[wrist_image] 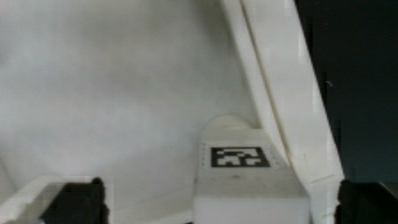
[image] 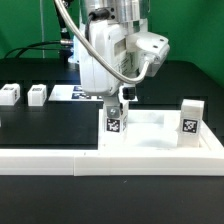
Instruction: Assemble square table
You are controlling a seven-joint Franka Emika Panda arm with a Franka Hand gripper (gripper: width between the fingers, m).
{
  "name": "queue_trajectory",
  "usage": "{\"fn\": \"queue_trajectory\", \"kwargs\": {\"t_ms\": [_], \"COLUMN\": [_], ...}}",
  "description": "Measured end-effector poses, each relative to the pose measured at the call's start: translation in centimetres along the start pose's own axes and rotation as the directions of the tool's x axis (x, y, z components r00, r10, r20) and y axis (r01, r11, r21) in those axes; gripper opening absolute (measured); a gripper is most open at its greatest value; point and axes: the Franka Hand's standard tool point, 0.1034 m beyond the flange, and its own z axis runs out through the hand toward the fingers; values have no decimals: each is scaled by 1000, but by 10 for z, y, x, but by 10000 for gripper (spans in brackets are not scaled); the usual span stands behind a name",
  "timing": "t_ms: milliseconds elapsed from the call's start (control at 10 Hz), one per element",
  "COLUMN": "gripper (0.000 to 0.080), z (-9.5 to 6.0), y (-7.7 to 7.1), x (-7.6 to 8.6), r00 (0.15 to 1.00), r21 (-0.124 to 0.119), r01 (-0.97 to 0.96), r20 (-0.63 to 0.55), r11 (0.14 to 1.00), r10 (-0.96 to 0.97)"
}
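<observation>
The square table slab [image: 150, 137] lies underside up, right of centre in the exterior view. One white tagged leg block [image: 114, 122] stands in its near-left corner, a second leg block [image: 190, 119] in its right corner. My gripper [image: 119, 99] points down just above the left leg. In the wrist view the slab's inner face [wrist_image: 98, 100] and rim wall [wrist_image: 270, 70] fill the picture. The leg's tagged face [wrist_image: 238, 157] lies between my black fingertips [wrist_image: 73, 201]. My gripper [wrist_image: 217, 204] is open, with the jaws wide on either side of the leg.
Two loose leg blocks [image: 10, 95] [image: 38, 93] lie on the black table at the exterior view's left. The marker board [image: 64, 93] lies to the right of them. The long white L-shaped rail [image: 60, 161] runs along the front, against the slab.
</observation>
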Motion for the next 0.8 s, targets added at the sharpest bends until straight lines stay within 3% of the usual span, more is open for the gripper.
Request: {"fn": "queue_trajectory", "kwargs": {"t_ms": [200, 300, 500, 800], "gripper": [648, 648, 648, 648], "z": [-2, -7, -20, -17], "y": [0, 1, 9, 13], "x": [0, 2, 2, 3], "r00": [997, 976, 885, 768], "r21": [4, 11, 13, 9], "r01": [72, 216, 465, 640], "r20": [1, 7, 13, 2], "r11": [997, 976, 885, 768], "r10": [-72, -216, -465, -640]}}
